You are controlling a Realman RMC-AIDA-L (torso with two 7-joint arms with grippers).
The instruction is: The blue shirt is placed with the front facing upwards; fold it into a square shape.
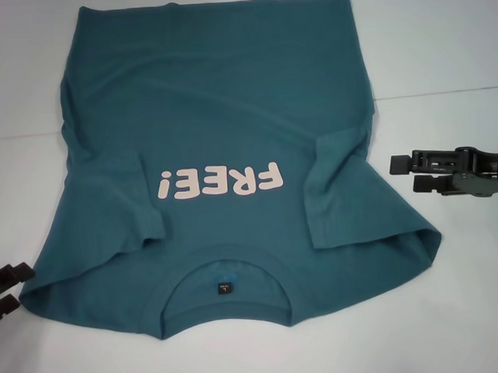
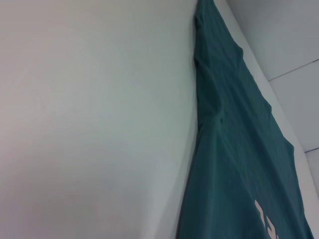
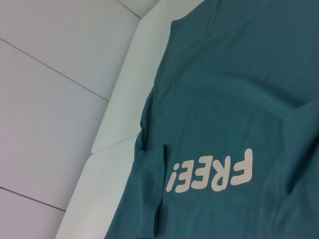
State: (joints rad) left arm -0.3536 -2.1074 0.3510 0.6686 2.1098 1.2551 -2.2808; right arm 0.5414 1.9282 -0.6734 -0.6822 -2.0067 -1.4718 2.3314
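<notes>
White desk [image 1: 456,309], matte and bare around the work; pale panelled flooring with thin seams beyond its edge in the right wrist view.

Blue shirt [image 1: 220,113]: lies flat at desk centre, front up. Collar [image 1: 224,263] with dark neck label [image 1: 225,287] at 6 o'clock, nearest the robot; hem [image 1: 214,3] at 12 o'clock. Pink lettering [image 1: 219,181] reads inverted from the head view, consistent with that orientation.

Left sleeve [image 1: 129,209] and right sleeve [image 1: 341,190]: both turned inward onto the chest, flanking the lettering. Probable purpose: straight side edges, narrowing the body toward a rectangle ahead of the lengthwise fold. Square not yet formed.

Left end effector [image 1: 22,289]: at 8 o'clock, just beside the shoulder corner, fingers parted, nothing held. Likely staged for a pinch at that corner.

Right end effector [image 1: 403,176]: at 3 o'clock, near the folded right sleeve but apart from the cloth, fingers parted, nothing held.

Residual wrinkles around both sleeve folds; risk of an uneven edge if left unsmoothed.
</notes>
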